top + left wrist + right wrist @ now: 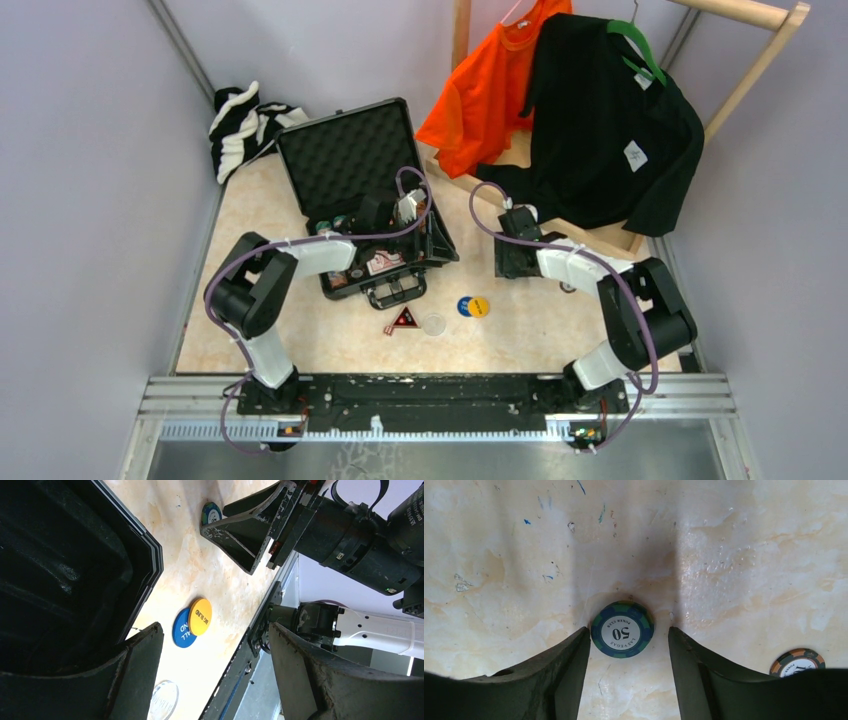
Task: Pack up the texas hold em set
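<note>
We see the right gripper [628,630] spread astride the blue 50 chip [622,630] (flat on the table [749,555]), and the left gripper [214,630] likewise spread by the briefcase [60,570].

An orange chip [797,662] shows only its top arc, the rest behind one of my right fingers [734,685]. From my left wrist, the clear disc [164,700] is cut by the bottom edge, and the blue disc [181,630] lies partly under the yellow disc [200,616], its lettering half covered. From above, my left arm [320,255] hides much of the briefcase [345,155] tray; its contents are too small to tell.
</note>
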You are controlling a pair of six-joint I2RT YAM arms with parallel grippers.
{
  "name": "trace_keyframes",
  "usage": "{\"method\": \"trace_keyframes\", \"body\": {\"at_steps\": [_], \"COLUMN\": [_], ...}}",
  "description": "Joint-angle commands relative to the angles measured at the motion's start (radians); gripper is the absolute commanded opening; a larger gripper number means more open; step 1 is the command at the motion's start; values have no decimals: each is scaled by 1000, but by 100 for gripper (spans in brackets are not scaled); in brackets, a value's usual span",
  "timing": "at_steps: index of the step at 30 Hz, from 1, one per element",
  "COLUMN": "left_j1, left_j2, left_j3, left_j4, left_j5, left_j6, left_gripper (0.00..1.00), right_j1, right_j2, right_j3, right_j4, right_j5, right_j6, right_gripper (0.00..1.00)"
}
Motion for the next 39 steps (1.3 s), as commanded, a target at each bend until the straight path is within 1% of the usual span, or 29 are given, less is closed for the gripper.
{"method": "trace_keyframes", "body": {"at_steps": [1,4,9,12,18,29,35,39], "left_j1": [-6,-6,-6,-6,-6,-6,-6,-6], "left_j2": [-7,-7,-7,-6,-2,9,15,28], "left_j3": [28,25,22,22,20,22,24,39], "left_j4": [15,17,20,20,25,37,42,48], "left_j5": [28,32,33,35,39,43,48,80], "left_j6": [3,0,-1,-1,-4,-15,-19,-31], "left_gripper": [82,82,82,82,82,82,82,81], "right_j1": [-6,-7,-6,-6,-5,7,56,110], "right_j2": [19,24,32,35,27,-51,-95,-128], "right_j3": [26,27,30,33,26,47,84,107], "right_j4": [2,2,1,0,-1,-36,-87,-115], "right_j5": [-5,-8,-10,-11,-13,-16,6,18], "right_j6": [12,11,11,11,11,0,-4,5], "right_gripper": [56,53,51,45,41,40,40,40]}}
